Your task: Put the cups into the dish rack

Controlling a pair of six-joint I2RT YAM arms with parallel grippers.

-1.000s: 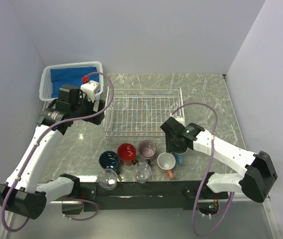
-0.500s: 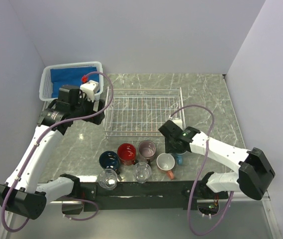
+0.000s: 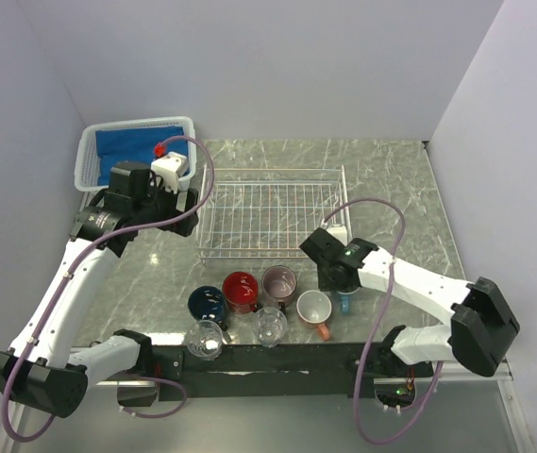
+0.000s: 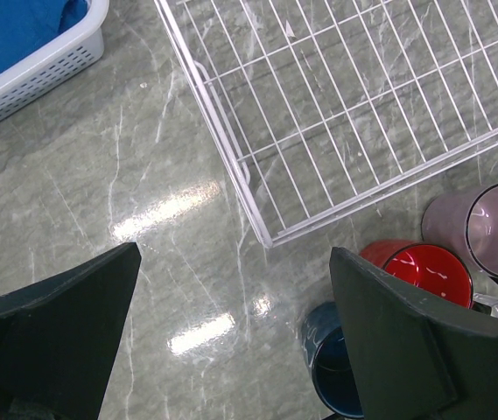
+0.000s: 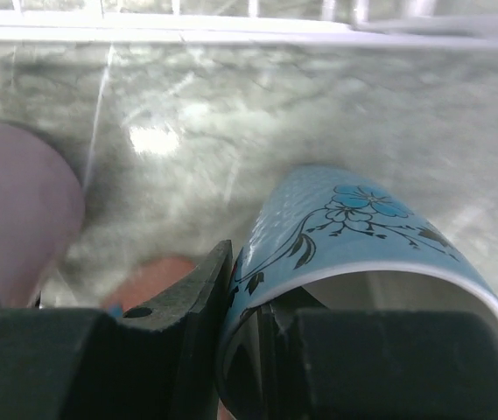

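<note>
Where the basket with its blue cloth sits at the far left, the left gripper hangs near it, fingers spread wide, over bare table by the left near corner of the rack. All cups lie on the near side of the rack, outside it: the navy mug, red mug and mauve mug in a row, the left glass and right glass closer to the arm bases, then the salmon mug. Just right of that, the right gripper is clamped on the blue mug, one finger outside its rim and one inside. Whether this mug rests on the table, I cannot tell.
</note>
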